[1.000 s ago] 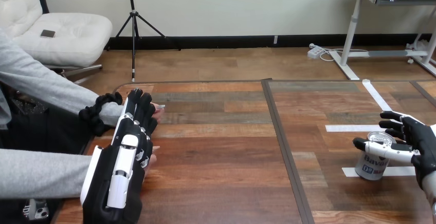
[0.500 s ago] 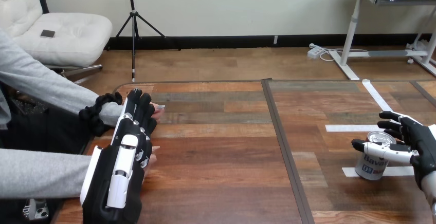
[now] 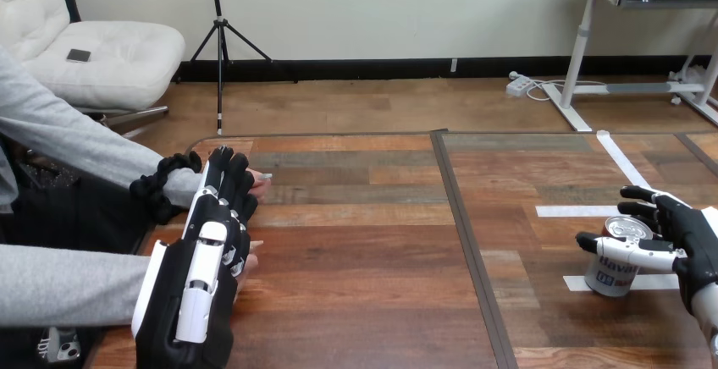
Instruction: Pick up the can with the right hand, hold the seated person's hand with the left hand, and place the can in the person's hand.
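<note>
Head view: right hand (image 3: 687,235) is open around the can (image 3: 611,274) on the table (image 3: 381,242)
Thumb and fingers stand open about it; left hand (image 3: 200,278) lies straight-fingered over the person's hand (image 3: 260,185).

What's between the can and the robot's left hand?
In the head view, just bare table, a dark seam, and a white tape end beside the can.

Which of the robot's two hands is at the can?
The right hand, at the view's right: its thumb and fingers stand open about the can. The left hand lies outstretched by the person's hands.
</note>
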